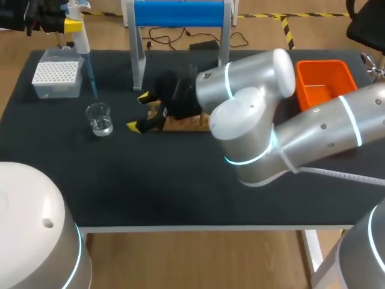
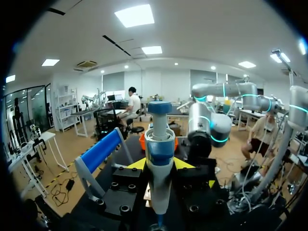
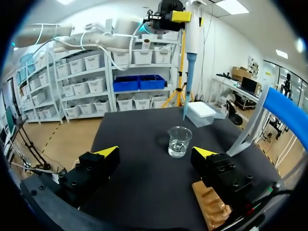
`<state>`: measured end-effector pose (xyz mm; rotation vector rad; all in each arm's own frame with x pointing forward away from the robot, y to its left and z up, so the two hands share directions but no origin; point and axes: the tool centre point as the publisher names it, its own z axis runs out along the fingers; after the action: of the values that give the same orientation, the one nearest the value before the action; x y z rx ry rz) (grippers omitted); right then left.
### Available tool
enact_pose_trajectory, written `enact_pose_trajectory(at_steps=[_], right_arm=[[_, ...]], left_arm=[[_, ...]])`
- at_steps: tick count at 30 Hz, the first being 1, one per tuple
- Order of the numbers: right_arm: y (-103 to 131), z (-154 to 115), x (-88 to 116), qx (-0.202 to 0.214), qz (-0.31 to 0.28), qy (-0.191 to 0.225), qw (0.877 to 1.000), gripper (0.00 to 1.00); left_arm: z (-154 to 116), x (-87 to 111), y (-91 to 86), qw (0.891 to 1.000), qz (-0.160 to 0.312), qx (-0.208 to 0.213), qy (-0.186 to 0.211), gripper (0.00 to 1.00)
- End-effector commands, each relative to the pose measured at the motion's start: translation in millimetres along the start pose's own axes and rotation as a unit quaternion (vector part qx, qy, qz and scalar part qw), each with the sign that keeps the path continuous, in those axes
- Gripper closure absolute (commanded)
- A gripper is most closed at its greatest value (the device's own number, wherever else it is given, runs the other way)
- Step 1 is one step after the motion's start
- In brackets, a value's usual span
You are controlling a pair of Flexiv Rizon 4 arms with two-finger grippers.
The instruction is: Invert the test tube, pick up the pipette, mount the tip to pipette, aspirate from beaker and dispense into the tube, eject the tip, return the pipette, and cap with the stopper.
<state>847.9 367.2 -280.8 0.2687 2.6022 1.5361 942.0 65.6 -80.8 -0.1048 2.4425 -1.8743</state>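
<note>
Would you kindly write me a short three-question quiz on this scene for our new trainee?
1. True or false: the right gripper is open, with the beaker ahead of its fingers.
2. What is the left gripper shut on? A) stopper B) pipette C) test tube
3. Fill in: in the head view, the orange bin stands on the ___ side.
Key: 1 true; 2 B; 3 right.
</note>
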Motion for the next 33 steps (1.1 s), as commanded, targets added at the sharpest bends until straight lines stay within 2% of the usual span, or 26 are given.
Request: enact_pose_trajectory(at_steps=[1, 33], right_arm=[[-7.2, 14.1, 1.2, -0.011, 0.0, -0.006, 1.0, 0.0], [-8.8, 14.2, -0.1, -0.018, 0.002, -0.01, 1.0, 0.0]], left_arm=[[0.2, 0.1, 0.3, 1.0, 0.001, 0.001, -0.001, 1.0], [0.2, 0.1, 0.3, 1.0, 0.001, 0.001, -0.001, 1.0]])
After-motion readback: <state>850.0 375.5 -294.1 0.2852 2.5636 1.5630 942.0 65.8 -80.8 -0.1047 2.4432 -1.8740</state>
